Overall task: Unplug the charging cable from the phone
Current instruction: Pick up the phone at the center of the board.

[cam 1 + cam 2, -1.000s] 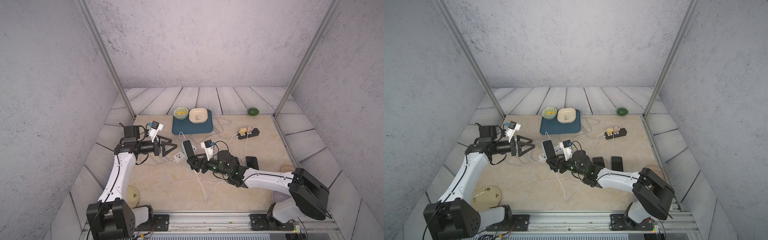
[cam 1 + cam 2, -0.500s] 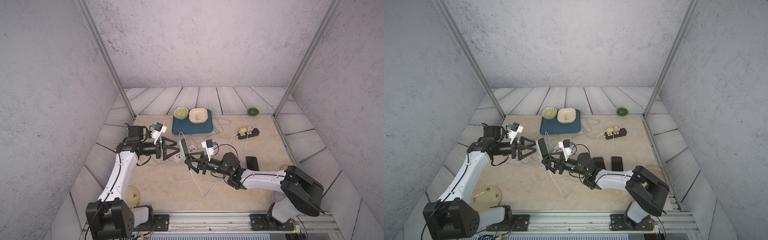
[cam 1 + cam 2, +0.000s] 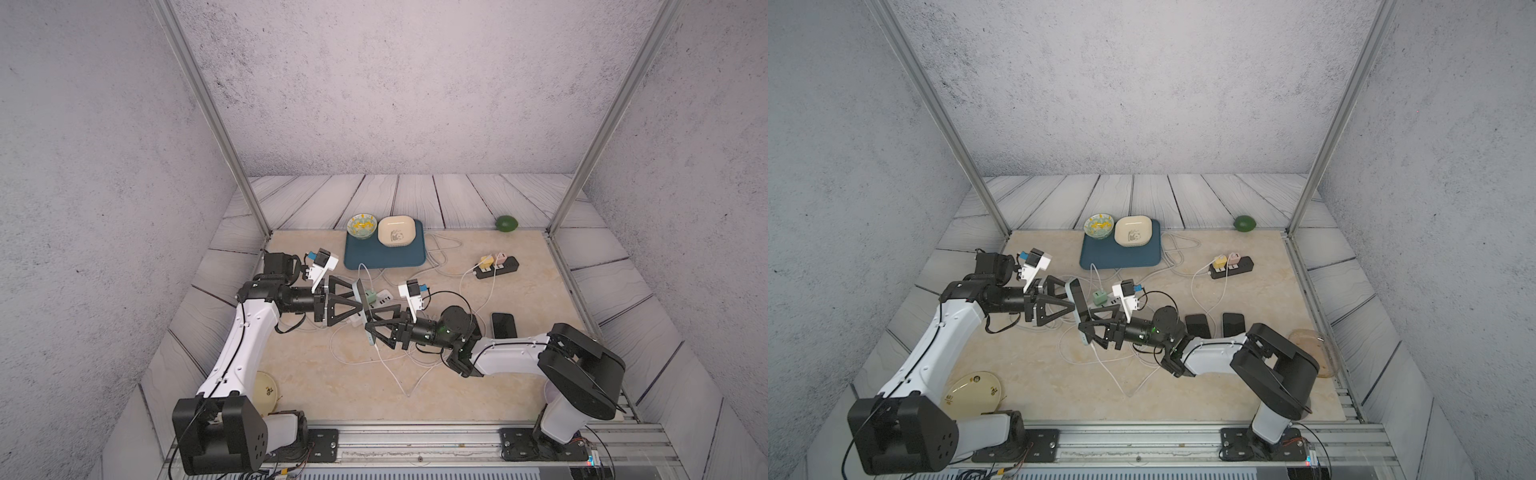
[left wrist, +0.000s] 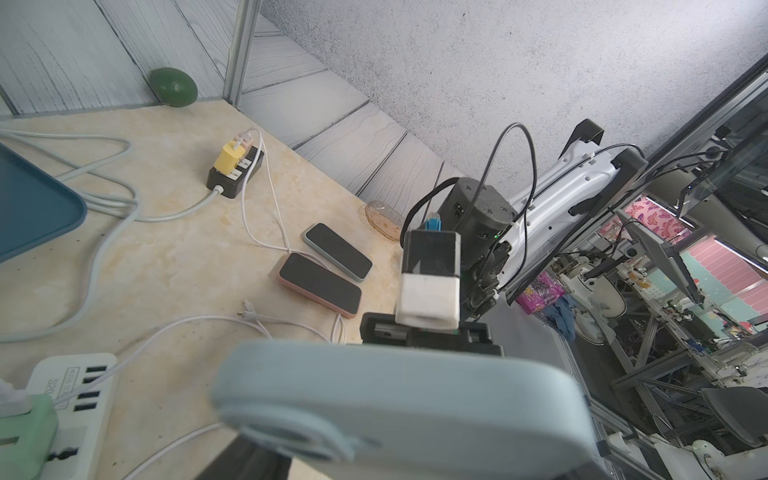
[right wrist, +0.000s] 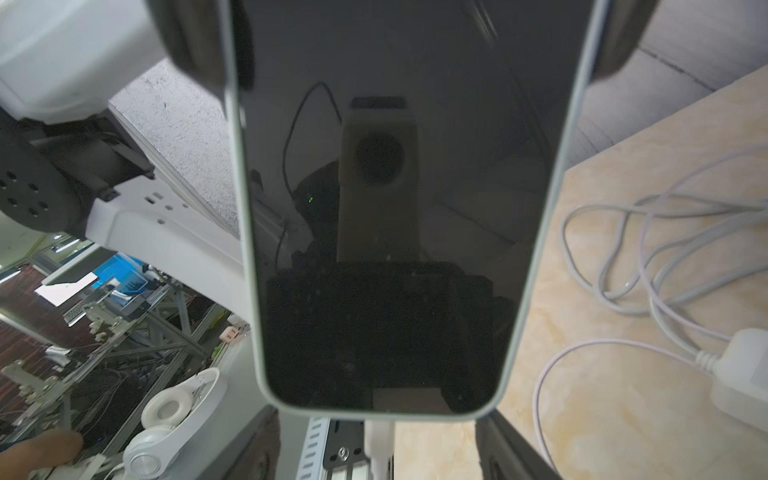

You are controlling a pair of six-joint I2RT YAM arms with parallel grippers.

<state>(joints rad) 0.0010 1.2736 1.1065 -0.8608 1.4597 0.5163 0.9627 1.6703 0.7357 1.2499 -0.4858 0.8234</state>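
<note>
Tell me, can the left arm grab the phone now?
Probably yes. The left pincer is open, its fingers on either side of the phone near its top end, with nothing else in the way.

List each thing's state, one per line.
phone: lifted upright, screen dark
charging cable: plugged into phone's bottom end
right gripper: fingers shut on phone
left gripper: fingers open around phone's top end
black power strip: two chargers plugged in
pink-cased phone: lying flat, screen dark
teal-cased phone: lying flat, screen dark

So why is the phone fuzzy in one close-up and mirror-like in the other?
Left wrist view: the phone sits too near the lens, so it blurs. Right wrist view: its dark glossy screen works as a mirror.
</note>
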